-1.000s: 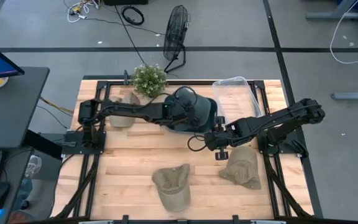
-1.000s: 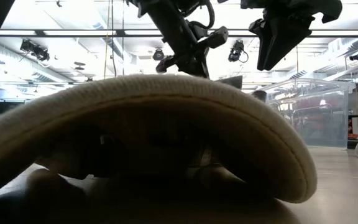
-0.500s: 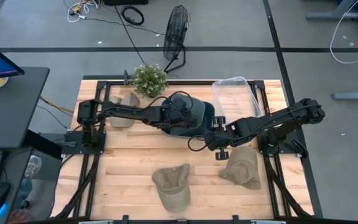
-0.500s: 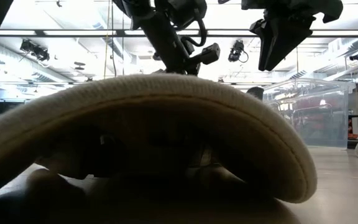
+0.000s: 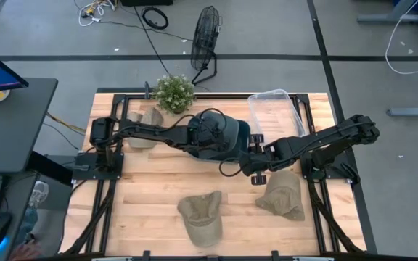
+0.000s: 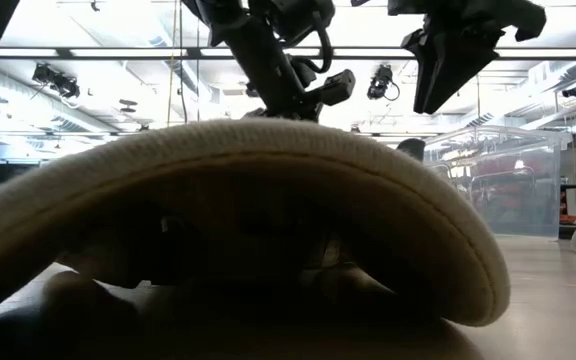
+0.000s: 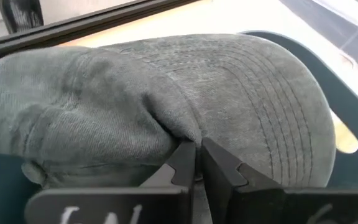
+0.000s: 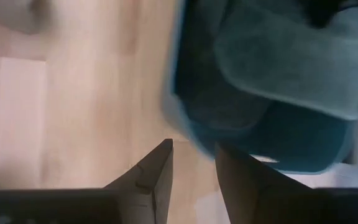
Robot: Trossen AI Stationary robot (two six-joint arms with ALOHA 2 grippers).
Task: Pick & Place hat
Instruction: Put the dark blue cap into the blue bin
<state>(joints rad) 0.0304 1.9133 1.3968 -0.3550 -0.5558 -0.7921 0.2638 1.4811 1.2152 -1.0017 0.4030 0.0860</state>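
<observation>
At twelve o'clock on the surface [image 5: 144, 192], the left pincer [image 7: 197, 163] pinches a fold of the grey hat [image 7: 166, 99] for carrying; the right pincer [image 8: 194, 163] waits narrowly parted at its three o'clock

The hat [image 7: 166, 106] in the left claw [image 7: 197, 163] was faded grey-green with rows of stitching; the bin [image 5: 244, 130] under it was dark teal. Three khaki hats [image 5: 200, 215] [image 5: 284, 193] lay on the pale wooden table [image 5: 151, 188].
</observation>
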